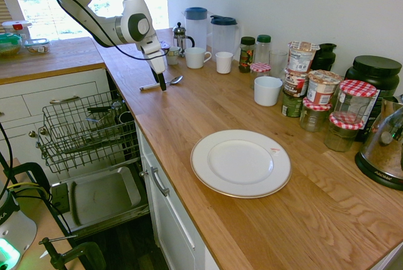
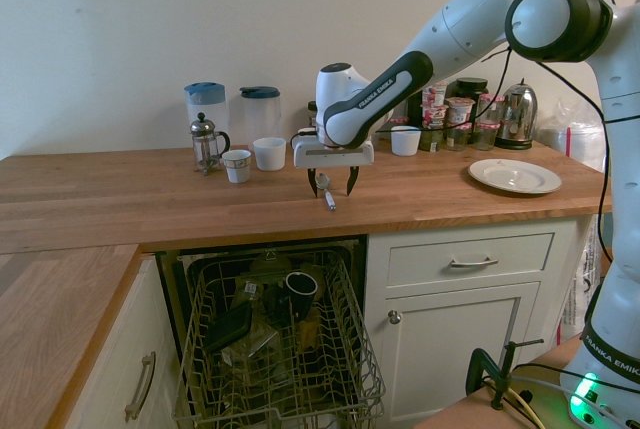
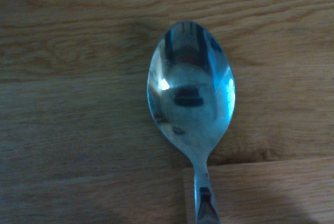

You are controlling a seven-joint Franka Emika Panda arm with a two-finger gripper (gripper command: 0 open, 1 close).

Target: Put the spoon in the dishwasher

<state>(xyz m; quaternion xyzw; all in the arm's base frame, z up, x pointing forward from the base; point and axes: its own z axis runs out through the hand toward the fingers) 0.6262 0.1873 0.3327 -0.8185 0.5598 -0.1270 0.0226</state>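
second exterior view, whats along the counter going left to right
blue-lidded jug → french press → small cup → white cup → spoon under the open claw → white plate

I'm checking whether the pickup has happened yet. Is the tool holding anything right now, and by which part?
Nothing is held. The tool is open above the spoon, which lies flat on the wooden counter.

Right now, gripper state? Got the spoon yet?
Gripper: open, holding nothing; its fingers straddle the spoon, which lies on the wooden counter.
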